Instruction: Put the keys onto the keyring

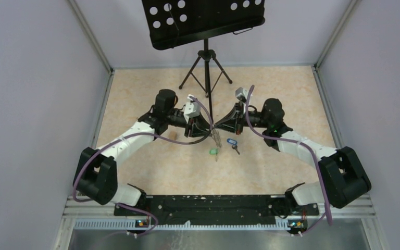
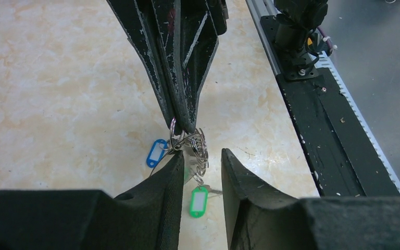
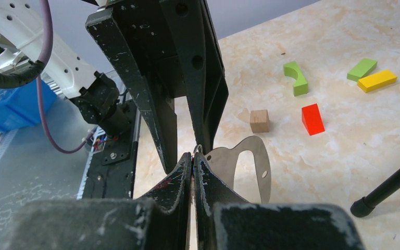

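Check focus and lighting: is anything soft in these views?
Top external: evenly lit, sharp, the blue-tagged key tiny. Left wrist: left end effector blurred up close, green tag crisp. Right wrist: right end effector soft, red block sharp.

The keyring [image 2: 188,141], silvery linked rings and short chain, hangs mid-frame. The blue-tagged key [image 2: 157,152] lies on the counter [image 2: 57,78] just left; the green-tagged key [image 2: 199,200] is below.

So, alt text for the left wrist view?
The right arm's shut jaws pinch a cluster of metal rings above the table; the camera's own jaws stand parted around it, with a blue-tagged key and a green-tagged key beneath.
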Robot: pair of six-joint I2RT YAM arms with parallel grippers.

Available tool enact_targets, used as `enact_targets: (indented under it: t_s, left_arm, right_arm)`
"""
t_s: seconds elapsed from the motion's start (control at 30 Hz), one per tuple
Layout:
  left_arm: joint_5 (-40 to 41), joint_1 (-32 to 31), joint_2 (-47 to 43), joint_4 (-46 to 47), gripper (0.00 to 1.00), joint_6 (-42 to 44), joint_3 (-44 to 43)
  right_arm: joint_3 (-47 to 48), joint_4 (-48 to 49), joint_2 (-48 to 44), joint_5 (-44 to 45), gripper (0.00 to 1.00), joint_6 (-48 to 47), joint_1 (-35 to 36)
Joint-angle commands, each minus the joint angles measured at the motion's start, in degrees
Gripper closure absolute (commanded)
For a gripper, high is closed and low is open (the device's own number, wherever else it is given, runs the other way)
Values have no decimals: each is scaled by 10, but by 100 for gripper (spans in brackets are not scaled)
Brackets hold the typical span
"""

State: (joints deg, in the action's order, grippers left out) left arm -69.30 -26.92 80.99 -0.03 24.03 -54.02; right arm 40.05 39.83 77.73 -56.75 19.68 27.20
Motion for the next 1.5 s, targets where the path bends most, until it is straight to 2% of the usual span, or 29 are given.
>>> enact_targets:
  t_s: [0.0, 0.37, 0.77, 0.87, 1.03, 1.47]
  left_arm:
    - [-13, 3, 6, 43, 62, -17, -6]
    - [-12, 2, 10, 75, 58, -42, -7]
    - [-42, 2, 10, 73, 56, -22, -4]
    - [-56, 2, 12, 73, 58, -22, -3]
    - [-62, 2, 13, 57, 68, -7, 0]
    - [-47, 1, 26, 50, 69, 1, 0]
  right_arm:
    - [5, 40, -11, -18, 100, 2, -5]
    - [8, 24, 5, -32, 100, -24, -5]
    - [34, -70, 4, -45, 100, -102, -5]
    - [34, -64, 3, -45, 100, -95, -5]
    - [32, -55, -1, -45, 100, -85, -5]
    - [21, -20, -3, -49, 100, -68, -5]
